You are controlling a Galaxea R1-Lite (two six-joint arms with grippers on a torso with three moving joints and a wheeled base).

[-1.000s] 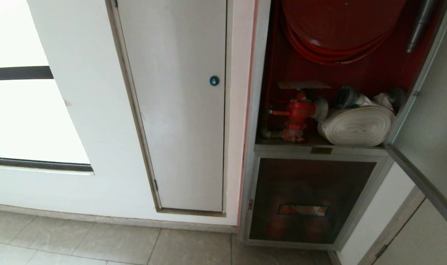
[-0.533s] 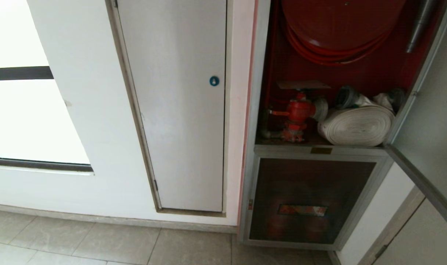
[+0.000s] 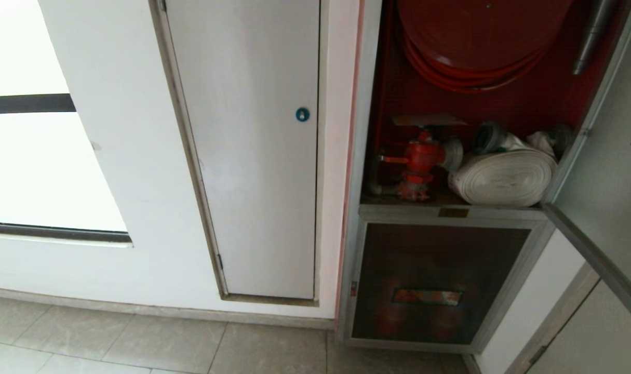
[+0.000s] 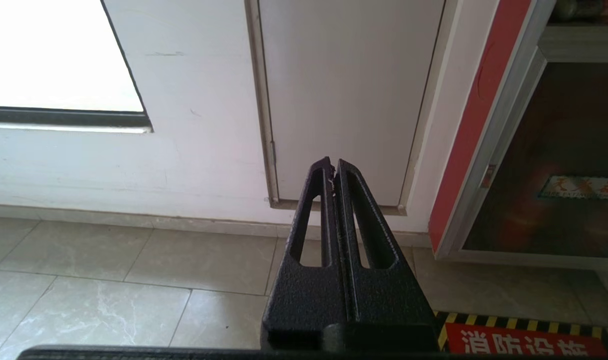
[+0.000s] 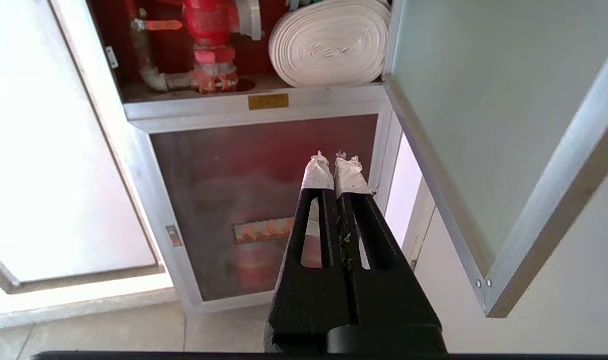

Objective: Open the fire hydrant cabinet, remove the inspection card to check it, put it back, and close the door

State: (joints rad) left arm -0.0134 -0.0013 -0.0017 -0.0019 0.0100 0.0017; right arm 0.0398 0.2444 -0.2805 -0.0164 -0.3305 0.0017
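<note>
The fire hydrant cabinet (image 3: 364,104) stands open, red inside, with a red hose reel (image 3: 476,36), a red valve (image 3: 421,156) and a rolled white hose (image 3: 505,176). Its silver-framed door (image 3: 606,166) is swung out to the right. In the right wrist view my right gripper (image 5: 334,162) is shut and empty, its taped fingertips (image 5: 317,175) in front of the lower dark panel (image 5: 263,200), left of the door (image 5: 484,125). My left gripper (image 4: 332,167) is shut and empty, low over the floor before the white wall. The inspection card lies on top of the red valve. Neither arm shows in the head view.
A plain white door (image 3: 253,156) with a round blue lock (image 3: 302,114) is set in the wall left of the cabinet. A bright window (image 3: 35,166) lies further left. A red floor marking with yellow-black stripes (image 4: 524,340) lies on the grey tiles before the cabinet.
</note>
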